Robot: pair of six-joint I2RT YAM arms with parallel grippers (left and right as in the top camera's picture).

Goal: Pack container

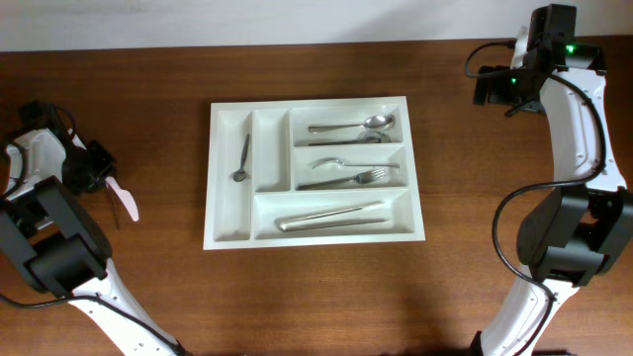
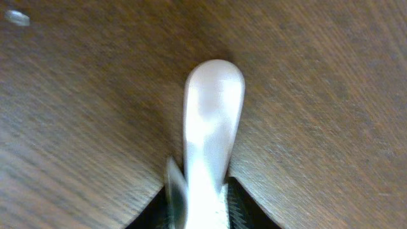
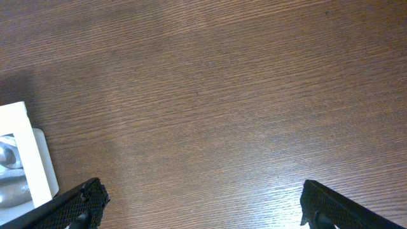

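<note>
Well, the left claw (image 1: pixel 99 170) has its jaws opening around a white utensil (image 2: pixel 213 121). The rounded end points away from the fingers and sits low over the bench (image 1: pixel 148 297), far out on the left. From the wrist view I can't tell whether the utensil is fully lifted or brushing the wood.

The container (image 1: pixel 309 101) lies flat in the middle of the bench, well apart from that claw. It already holds metal spoons (image 1: pixel 351 127) in the top long compartment, forks (image 1: pixel 348 175) in the middle one and knives (image 1: pixel 331 216) in the bottom one. A small dark spoon (image 1: pixel 240 158) lies in the leftmost upright slot, and the narrow slot beside it (image 1: pixel 267 148) looks bare.

To my eye the step in hand is carrying the white utensil over and laying it in. To do that well, I'd want the utensil raised clear of the near wall before it moves across. It should then be turned to run along the chosen slot, since the upright slots are narrow and a crosswise utensil would perch on the dividers. Lower it close before letting go, so it doesn't bounce.

The right claw (image 3: pixel 203 207) hangs with its jaws wide apart over bare wood by the tray's right edge, holding nothing and out of the way.
</note>
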